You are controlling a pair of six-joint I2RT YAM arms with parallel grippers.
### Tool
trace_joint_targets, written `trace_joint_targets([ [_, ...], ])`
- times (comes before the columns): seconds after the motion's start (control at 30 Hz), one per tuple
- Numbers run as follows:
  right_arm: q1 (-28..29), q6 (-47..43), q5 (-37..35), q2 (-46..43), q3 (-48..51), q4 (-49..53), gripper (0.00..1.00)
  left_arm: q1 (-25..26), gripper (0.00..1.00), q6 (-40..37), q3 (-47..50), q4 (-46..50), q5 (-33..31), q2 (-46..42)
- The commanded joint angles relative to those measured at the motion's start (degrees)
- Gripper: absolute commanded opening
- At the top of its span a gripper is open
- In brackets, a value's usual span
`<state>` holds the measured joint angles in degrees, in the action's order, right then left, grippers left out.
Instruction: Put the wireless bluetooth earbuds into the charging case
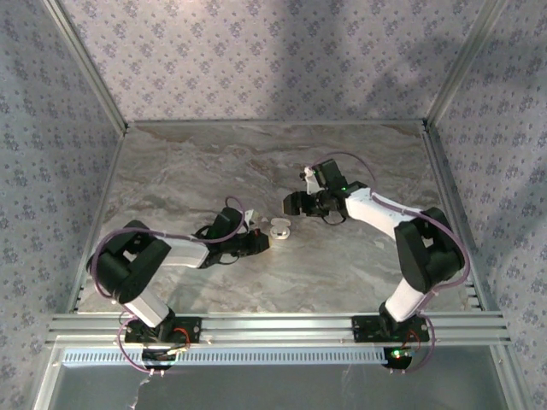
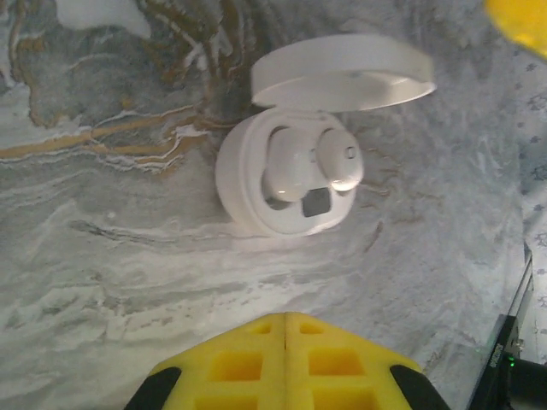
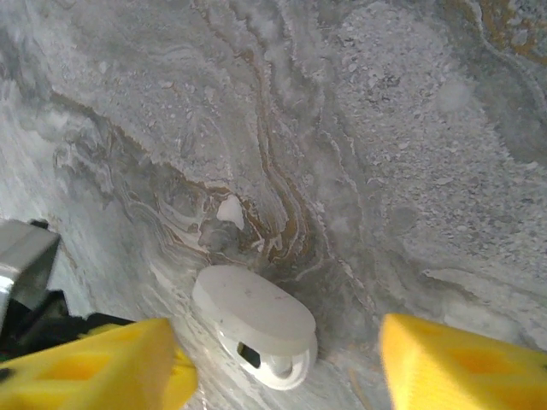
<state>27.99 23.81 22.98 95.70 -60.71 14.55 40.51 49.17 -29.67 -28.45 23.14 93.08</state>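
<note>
Table (image 1: 214,171); left gripper (image 2: 285,318) clenched on nothing, right gripper (image 3: 278,342) spread and empty, both near the open case (image 2: 256,184). You see two earbuds (image 2: 286,162) lying in its wells: insertion looks nearly finished; next, press them home gently

There is one charging case (image 2: 235,184), with one lid (image 2: 342,73). Two wireless bluetooth earbuds (image 2: 286,162) lie inside it, side by side, one left and one right. There is one marble table (image 1: 359,265). Two arms stand at its near edge, a left arm (image 1: 149,265) and a right arm (image 1: 385,213). There are two grippers, the left gripper (image 2: 285,337) and the right gripper (image 1: 295,205), each with two yellow fingers (image 3: 111,363), four in all.
</note>
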Motion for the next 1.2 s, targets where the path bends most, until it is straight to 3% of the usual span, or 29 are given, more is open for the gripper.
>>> trace_joint_targets([
  [0.0,0.5,-0.3,-0.8,2.7,-3.5,4.4,0.51,0.0,0.0,0.2,-2.4,0.1,0.4,1.8],
  [0.1,0.7,-0.8,-0.6,5.3,-5.2,5.2,0.32,-0.7,0.0,0.0,-3.3,0.5,1.8,3.4],
  [0.23,0.8,-1.2,-0.2,8.2,-7.1,5.9,0.2,-2.2,0.0,-0.3,-4.5,0.7,4.0,5.8],
  [0.5,1.3,-1.6,0.9,11.4,-9.7,6.1,0.19,-3.3,0.0,-0.6,-5.5,0.4,5.7,8.4],
  [1.17,4.2,-1.6,1.3,9.7,-5.2,6.3,0.19,-3.4,0.0,-0.7,-6.0,-0.5,6.0,9.6],
])
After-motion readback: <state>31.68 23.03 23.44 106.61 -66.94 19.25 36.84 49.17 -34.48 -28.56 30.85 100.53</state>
